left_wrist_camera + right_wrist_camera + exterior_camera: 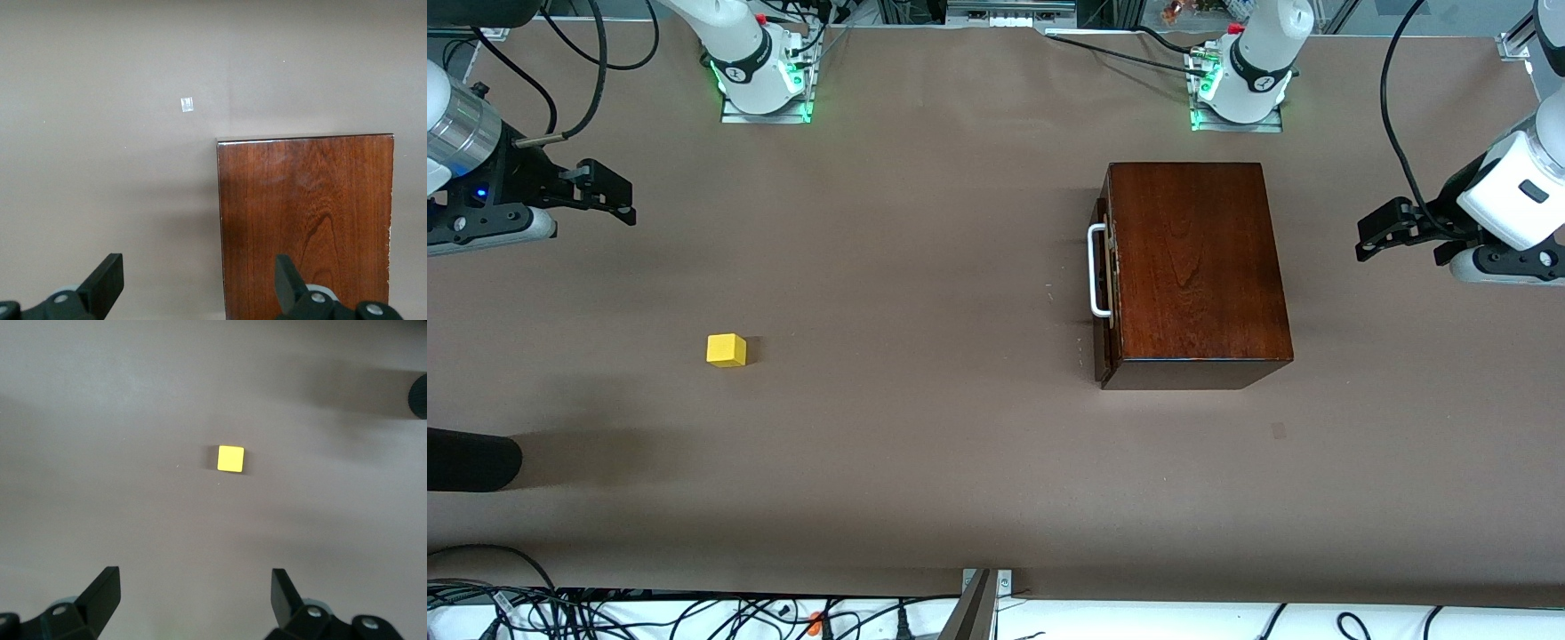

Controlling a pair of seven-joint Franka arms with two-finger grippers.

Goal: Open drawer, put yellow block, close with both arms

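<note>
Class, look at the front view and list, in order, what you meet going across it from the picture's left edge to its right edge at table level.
right gripper, jaws open → yellow block → white handle of the closed drawer → wooden box → left gripper, jaws open.

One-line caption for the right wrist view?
Right gripper, fingers open, hangs above the brown table with the yellow block lying ahead.
</note>
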